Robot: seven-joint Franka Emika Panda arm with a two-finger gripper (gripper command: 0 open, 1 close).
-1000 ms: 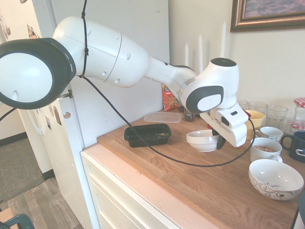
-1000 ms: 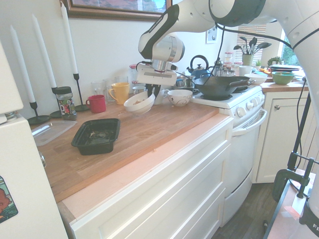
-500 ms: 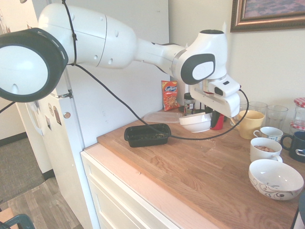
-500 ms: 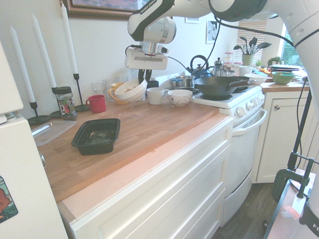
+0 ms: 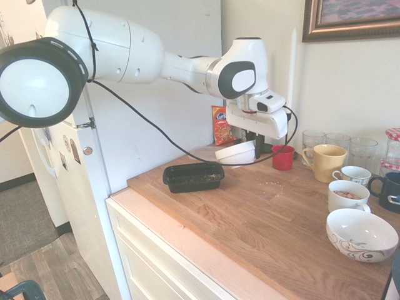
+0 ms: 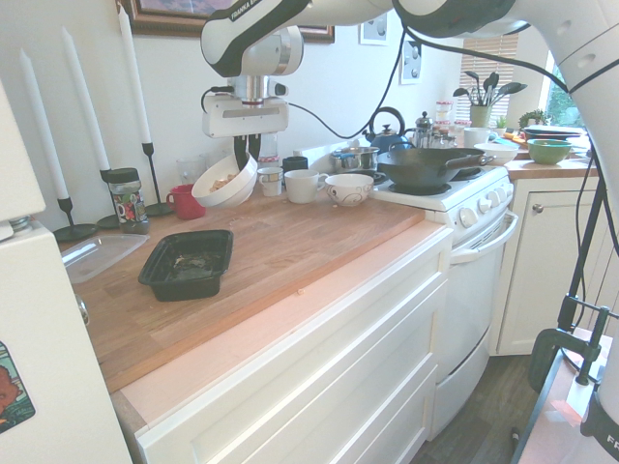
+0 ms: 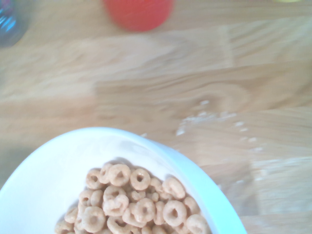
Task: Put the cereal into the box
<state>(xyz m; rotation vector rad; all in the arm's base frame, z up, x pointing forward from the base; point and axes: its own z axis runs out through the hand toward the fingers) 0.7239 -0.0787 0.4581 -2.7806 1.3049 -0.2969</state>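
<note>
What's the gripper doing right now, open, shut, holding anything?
Gripper: shut on the rim of the white bowl, held in the air with cereal inside.

One black box (image 5: 193, 177) and one clear lid (image 6: 100, 255) are counted on the counter. Three white bowls are seen: one plain (image 5: 237, 152), holding the cereal (image 7: 134, 204), one patterned, and one beyond the pan. One red cup (image 5: 282, 157), one yellow mug (image 5: 327, 162) and three tall white candles (image 6: 131, 66) are also counted.
</note>
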